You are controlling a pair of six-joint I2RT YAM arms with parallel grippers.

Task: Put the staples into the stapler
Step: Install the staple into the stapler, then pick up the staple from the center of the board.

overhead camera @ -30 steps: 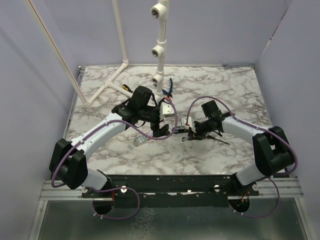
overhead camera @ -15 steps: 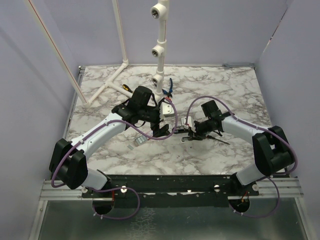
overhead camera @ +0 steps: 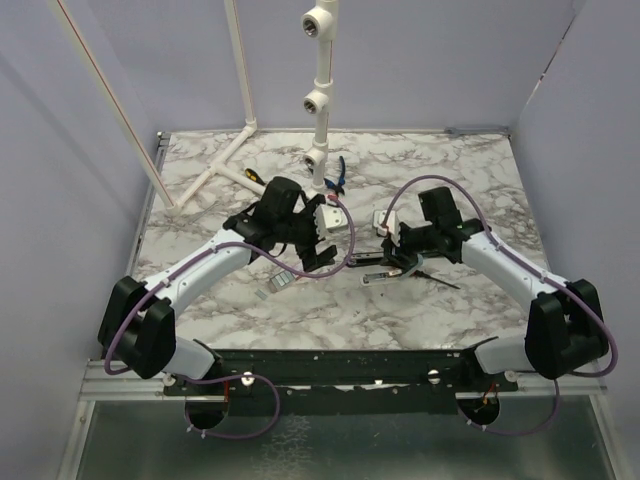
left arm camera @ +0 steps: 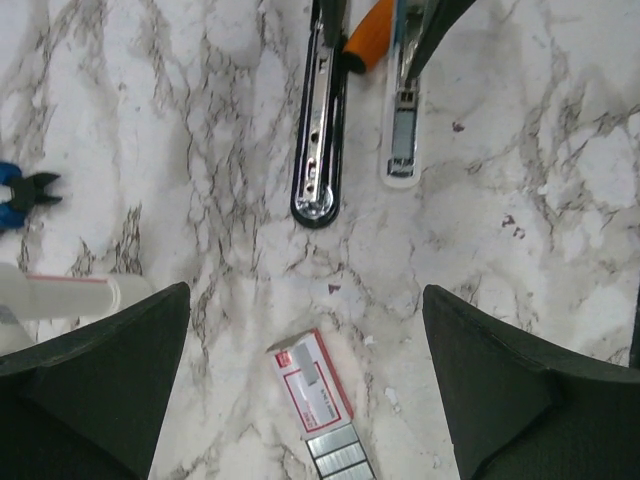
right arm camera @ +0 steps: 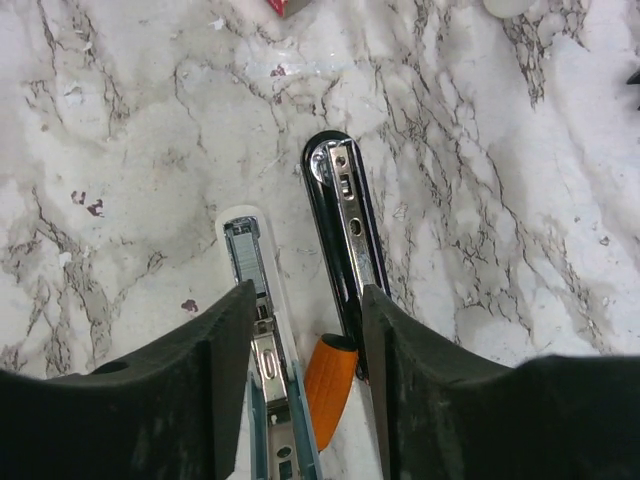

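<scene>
my left gripper (left arm camera: 305,295) hovers, jaws wide; small white red-marked box of silvery staples (left arm camera: 310,385) lies at 6 o'clock, slim black hinged stapler (left arm camera: 320,130) at 12; right gripper (right arm camera: 305,300) jaws part-open, gripping nothing; i'd lower squarely over the staples, pinching their long sides

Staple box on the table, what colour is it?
The box is white with a red border, clearest in the left wrist view.

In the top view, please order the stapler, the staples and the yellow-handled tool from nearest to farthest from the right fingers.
1. stapler, at the fingers of the right gripper.
2. staples, left of centre, near side.
3. yellow-handled tool, far back left.
</scene>
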